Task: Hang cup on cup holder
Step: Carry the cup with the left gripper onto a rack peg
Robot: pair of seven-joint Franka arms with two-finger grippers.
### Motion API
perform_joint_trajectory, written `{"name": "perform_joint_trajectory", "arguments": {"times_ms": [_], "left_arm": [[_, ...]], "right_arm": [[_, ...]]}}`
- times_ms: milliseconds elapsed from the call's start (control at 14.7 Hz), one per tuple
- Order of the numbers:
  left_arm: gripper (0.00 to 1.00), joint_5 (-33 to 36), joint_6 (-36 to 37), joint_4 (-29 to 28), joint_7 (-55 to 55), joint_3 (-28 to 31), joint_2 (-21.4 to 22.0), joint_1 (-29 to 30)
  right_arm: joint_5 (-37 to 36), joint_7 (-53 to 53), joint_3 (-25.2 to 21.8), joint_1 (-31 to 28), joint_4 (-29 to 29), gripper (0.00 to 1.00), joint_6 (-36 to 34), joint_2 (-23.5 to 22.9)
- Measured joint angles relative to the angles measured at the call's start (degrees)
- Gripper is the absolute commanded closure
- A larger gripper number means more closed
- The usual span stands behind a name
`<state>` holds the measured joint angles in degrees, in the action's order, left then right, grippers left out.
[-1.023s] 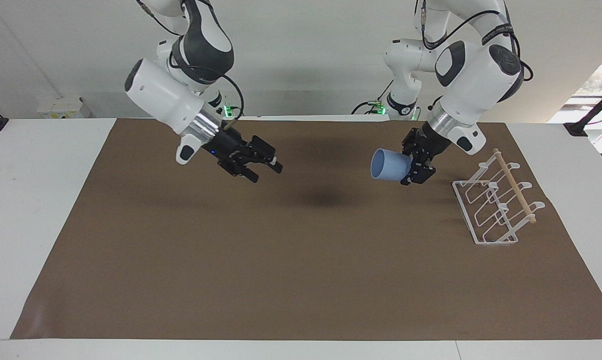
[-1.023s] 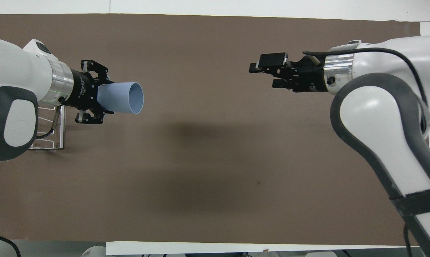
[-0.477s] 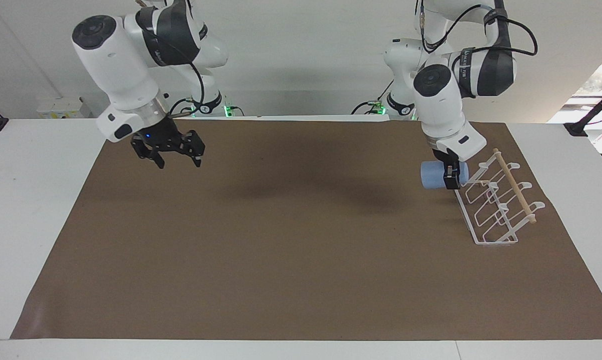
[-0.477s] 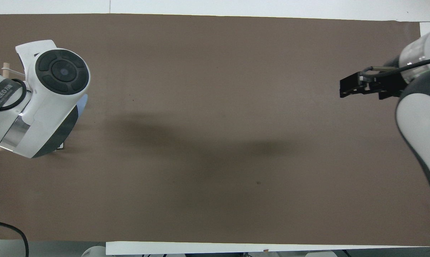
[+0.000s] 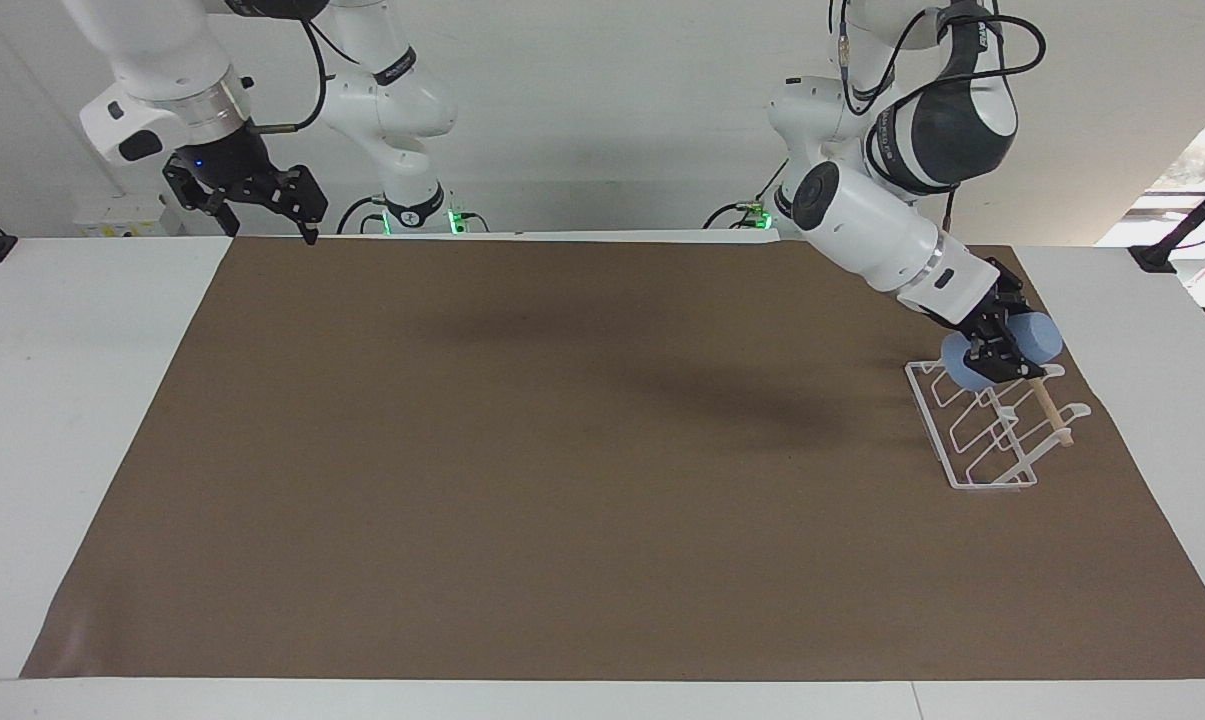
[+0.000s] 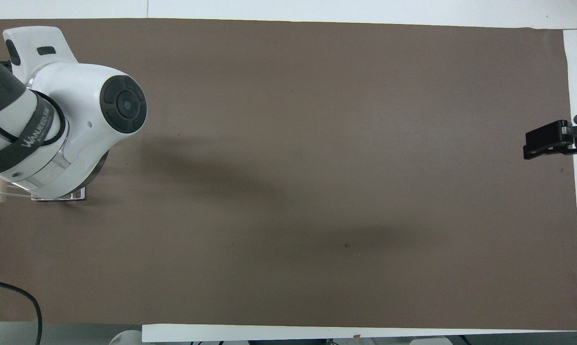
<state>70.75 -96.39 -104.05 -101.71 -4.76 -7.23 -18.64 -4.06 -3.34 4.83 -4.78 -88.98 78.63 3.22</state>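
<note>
My left gripper is shut on the light-blue cup. It holds the cup on its side, over the end of the white wire cup holder farther from the robots, by the wooden dowel. I cannot tell whether the cup touches the rack. In the overhead view the left arm hides the cup and most of the holder; only a base corner, the dowel's end and some wire show. My right gripper is open and empty, raised high over the mat's end nearest the right arm's base, where it waits; one finger shows in the overhead view.
A brown mat covers most of the white table. The holder stands on the mat at the left arm's end. A cable loops in at the overhead view's bottom corner.
The left arm swung the cup from beside the rack to over its dowel end and tilted it. The right gripper rose and drew back toward its own end of the table.
</note>
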Motion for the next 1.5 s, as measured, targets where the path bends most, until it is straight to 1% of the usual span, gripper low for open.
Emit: {"name": "perform_joint_trajectory", "arguments": {"times_ms": [136,341,477,682,818,1023,1159,1227,1295,1364,1500], "left_arm": [[0.98,6.46,2.41,0.58,-4.47,0.23,-3.24,0.25],[0.98,10.99,6.60,1.26,-10.02,0.54,-8.93,0.97],[0.97,11.79,8.69,1.17,-13.25,0.50,-11.58,1.02],[0.97,11.86,10.74,-0.74,-16.79,0.24,-12.75,0.90],[0.97,11.87,10.87,-2.49,-19.72,0.25,-13.14,0.90],[0.95,12.06,10.96,-3.16,-22.77,0.27,-14.44,0.94],[0.91,12.06,10.94,-3.49,-24.68,0.27,-14.85,0.99],[0.86,12.05,10.89,-3.91,-25.68,0.27,-15.08,1.07],[0.58,12.05,10.83,-4.24,-26.49,0.27,-15.55,1.18],[0.01,12.05,10.82,-4.32,-27.04,0.27,-16.16,1.25],[0.00,12.07,10.81,-3.99,-27.74,0.28,-16.90,1.47]], "right_arm": [[-0.16,2.25,-1.69,1.03,0.59,0.01,-0.41,-0.77],[0.35,2.90,-6.52,4.89,0.70,0.01,-0.42,-1.56],[0.36,2.94,-7.11,5.30,0.47,0.01,-0.53,-1.76],[0.36,2.94,-7.15,5.30,0.48,0.01,-0.56,-1.77],[0.36,2.94,-7.44,5.29,0.48,0.01,-0.56,-1.77],[0.36,2.95,-7.66,5.29,0.48,0.01,-0.64,-1.77],[0.36,2.95,-7.66,5.31,0.48,0.01,-0.98,-1.76],[0.36,2.95,-7.66,5.30,0.48,0.01,-1.12,-1.75],[0.36,2.95,-7.68,5.27,0.48,0.01,-1.14,-1.75],[0.36,2.95,-7.71,5.24,0.48,0.01,-1.14,-1.75],[0.36,2.95,-7.76,5.08,0.48,0.01,-1.16,-1.75]]}}
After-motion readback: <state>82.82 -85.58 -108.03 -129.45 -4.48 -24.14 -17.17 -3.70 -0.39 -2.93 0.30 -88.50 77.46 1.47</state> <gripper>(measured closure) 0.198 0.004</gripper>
